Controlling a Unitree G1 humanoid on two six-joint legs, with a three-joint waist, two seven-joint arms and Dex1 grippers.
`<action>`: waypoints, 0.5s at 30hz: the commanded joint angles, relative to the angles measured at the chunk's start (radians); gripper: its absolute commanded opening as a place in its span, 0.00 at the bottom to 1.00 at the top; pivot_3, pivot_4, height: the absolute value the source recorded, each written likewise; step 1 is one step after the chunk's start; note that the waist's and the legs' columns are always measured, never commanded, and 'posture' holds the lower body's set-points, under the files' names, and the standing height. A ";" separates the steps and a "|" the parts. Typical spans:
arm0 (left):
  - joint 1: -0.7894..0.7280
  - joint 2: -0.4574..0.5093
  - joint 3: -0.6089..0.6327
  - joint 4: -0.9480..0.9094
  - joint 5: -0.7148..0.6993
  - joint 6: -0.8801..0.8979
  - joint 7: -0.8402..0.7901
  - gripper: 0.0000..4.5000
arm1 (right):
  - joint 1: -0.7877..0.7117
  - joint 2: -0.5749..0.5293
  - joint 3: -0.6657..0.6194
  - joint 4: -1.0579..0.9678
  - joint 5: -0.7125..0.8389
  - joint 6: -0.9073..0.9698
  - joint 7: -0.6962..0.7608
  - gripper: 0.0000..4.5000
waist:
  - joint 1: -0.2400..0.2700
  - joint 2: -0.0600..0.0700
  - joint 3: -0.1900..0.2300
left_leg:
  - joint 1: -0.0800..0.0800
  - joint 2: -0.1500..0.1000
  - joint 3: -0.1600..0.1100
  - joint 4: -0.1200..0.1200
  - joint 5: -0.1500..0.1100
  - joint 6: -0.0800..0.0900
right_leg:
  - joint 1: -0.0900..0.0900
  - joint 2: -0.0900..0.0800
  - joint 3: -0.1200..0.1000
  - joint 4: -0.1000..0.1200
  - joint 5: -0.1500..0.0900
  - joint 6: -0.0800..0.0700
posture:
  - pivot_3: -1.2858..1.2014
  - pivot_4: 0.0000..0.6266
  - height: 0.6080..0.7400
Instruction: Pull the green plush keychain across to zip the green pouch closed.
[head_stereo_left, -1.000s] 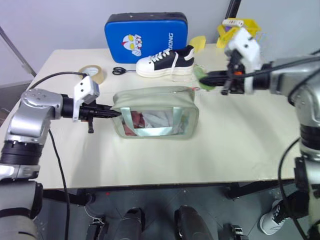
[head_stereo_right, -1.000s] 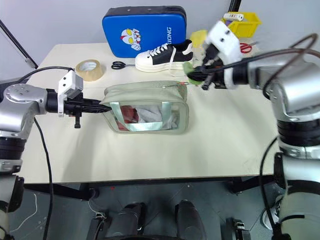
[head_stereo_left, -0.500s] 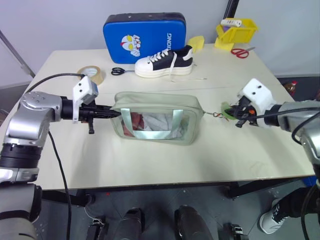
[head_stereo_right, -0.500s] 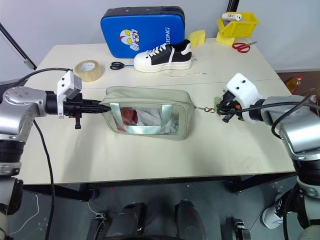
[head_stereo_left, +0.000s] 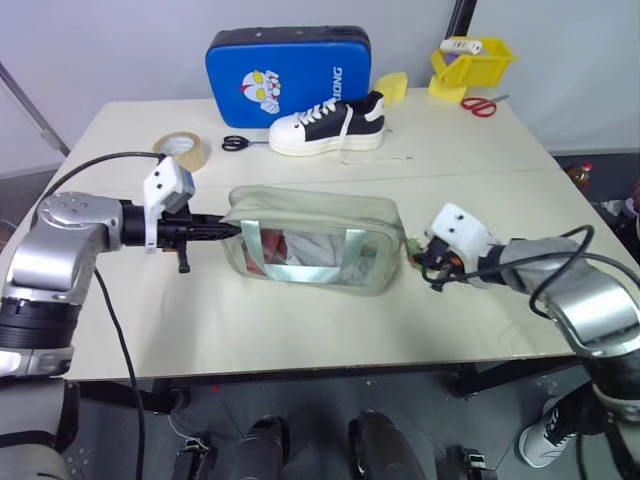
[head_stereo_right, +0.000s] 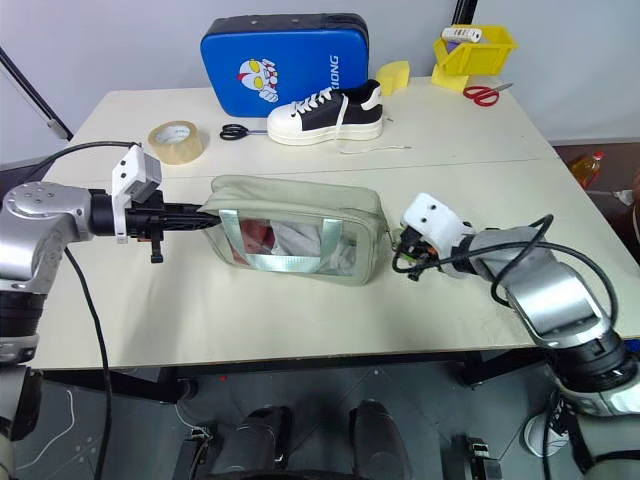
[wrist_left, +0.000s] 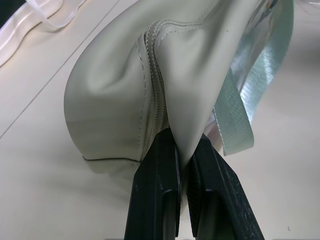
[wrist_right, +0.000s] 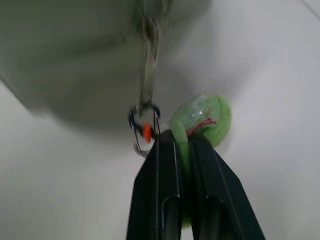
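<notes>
The green pouch (head_stereo_left: 310, 240) lies across the middle of the table, its clear window and mint straps facing me. My left gripper (head_stereo_left: 230, 228) is shut on the pouch's left end, pinching the fabric beside the zipper seam (wrist_left: 156, 95). At the pouch's right end my right gripper (head_stereo_left: 420, 262) is low over the table and shut on the green plush keychain (wrist_right: 207, 117). A small clip and the metal zipper pull (wrist_right: 148, 75) link the keychain to the pouch. In the head views the keychain (head_stereo_left: 412, 244) is a small green bit beside the pouch's right corner.
Behind the pouch stand a white and black shoe (head_stereo_left: 330, 122) and a blue padded case (head_stereo_left: 290, 72). A tape roll (head_stereo_left: 185, 148) and black scissors (head_stereo_left: 238, 142) lie at the back left. A yellow bin (head_stereo_left: 472, 62) and red scissors (head_stereo_left: 480, 103) sit at the back right.
My right gripper has come down with the keychain from above the pouch's right top corner to table level, swinging out right and then back close to the pouch's end. The left gripper has kept still.
</notes>
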 joint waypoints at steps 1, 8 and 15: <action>-0.007 0.024 0.043 -0.024 -0.014 0.006 0.009 0.00 | -0.065 0.025 -0.105 -0.017 0.080 0.073 0.007 0.25 | 0.003 0.000 0.000 | 0.000 0.000 0.000 0.000 0.000 0.000 | 0.000 0.000 0.000 0.000 0.000 0.000 | 0.52 0.24 1.00; -0.022 0.014 0.040 -0.053 -0.025 0.024 0.016 0.00 | -0.091 -0.051 -0.180 0.028 0.116 0.080 0.047 0.99 | 0.024 0.000 0.000 | 0.000 0.000 0.001 0.000 0.000 0.000 | 0.001 -0.001 0.000 -0.001 0.000 0.000 | 0.52 0.24 1.00; -0.038 0.045 0.079 -0.068 -0.084 0.062 -0.024 0.54 | -0.101 -0.109 -0.326 0.078 0.209 0.053 0.122 1.00 | 0.023 0.000 0.000 | 0.000 0.000 0.001 0.000 0.000 0.000 | 0.001 -0.001 0.000 -0.001 0.000 0.000 | 0.52 0.24 1.00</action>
